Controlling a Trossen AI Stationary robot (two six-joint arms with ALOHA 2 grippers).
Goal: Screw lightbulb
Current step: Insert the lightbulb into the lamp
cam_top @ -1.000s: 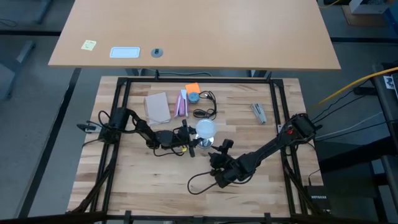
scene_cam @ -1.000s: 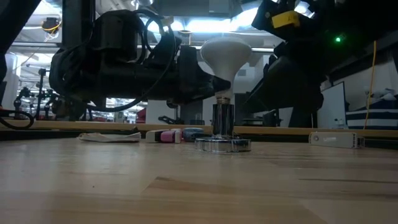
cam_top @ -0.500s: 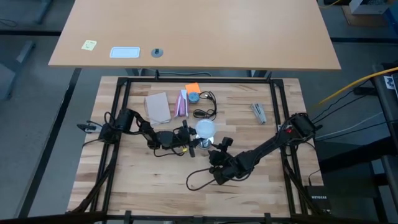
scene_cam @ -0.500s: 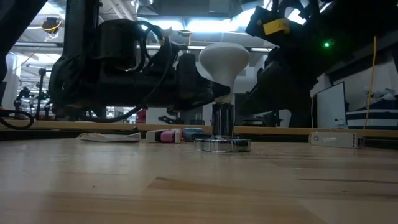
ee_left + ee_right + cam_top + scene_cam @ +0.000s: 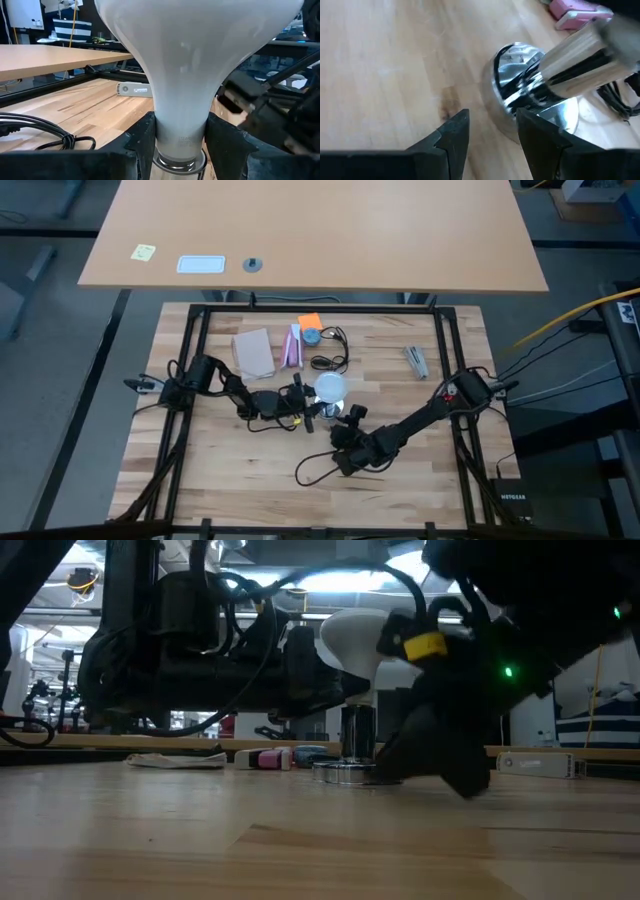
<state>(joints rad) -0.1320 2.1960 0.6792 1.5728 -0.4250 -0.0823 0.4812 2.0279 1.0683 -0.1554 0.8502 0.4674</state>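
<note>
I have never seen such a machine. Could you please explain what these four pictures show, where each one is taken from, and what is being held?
It is a robot with two dark arms at a wooden table. Each arm ends in a two-finger tool. One picture looks straight down from above, one looks level across the table top, and two come from small cameras on the arms' wrists.

The left tool is shut on the neck of a white bulb, holding it upright over a shiny socket that stands on the table. The right tool is low beside the socket base, fingers apart, holding nothing.

At the far side lie a pink packet, a tan card, an orange item and a dark cord.
</note>
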